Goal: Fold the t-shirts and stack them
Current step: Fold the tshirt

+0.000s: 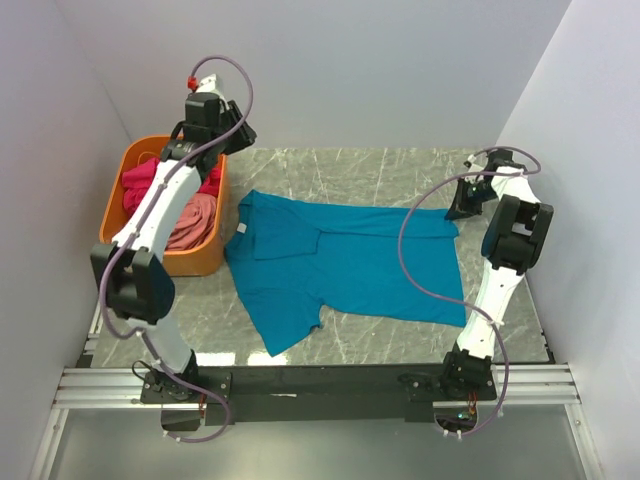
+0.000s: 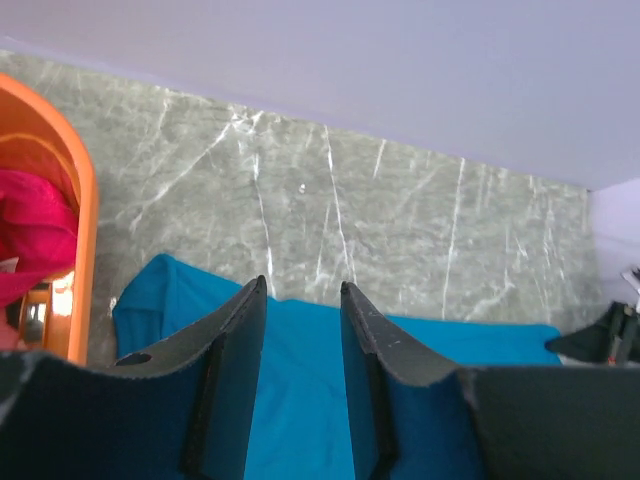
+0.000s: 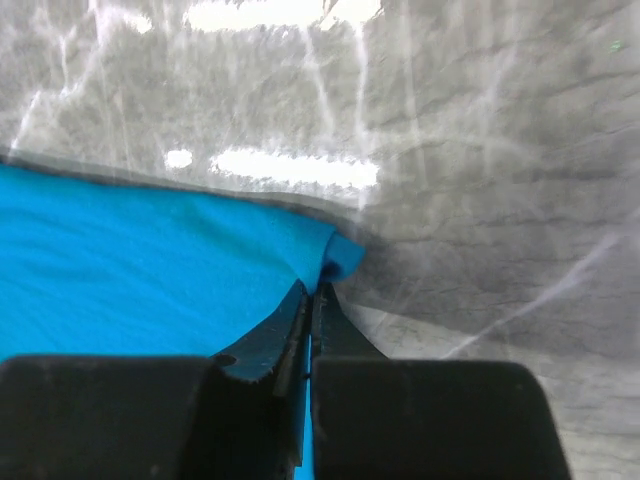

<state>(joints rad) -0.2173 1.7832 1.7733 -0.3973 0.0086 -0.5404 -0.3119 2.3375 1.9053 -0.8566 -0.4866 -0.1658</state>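
Pinching a corner of the teal-blue cotton t-shirt (image 1: pixel 350 265) spread on the grey marble table (image 1: pixel 400 170), the right gripper (image 3: pixel 312 292) clamps shut, seemingly to start a fold; the left gripper (image 2: pixel 303 290) hovers part-open, empty.

no readable text, labels or numbers anywhere — nothing legible.

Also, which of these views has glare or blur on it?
Right wrist view: white glare patches on the table, whose veins look smeared; the teal t-shirt looks sharper at the right gripper. Left wrist view: even light; top view: white glare at the table's front edge; table veins sharp in both.
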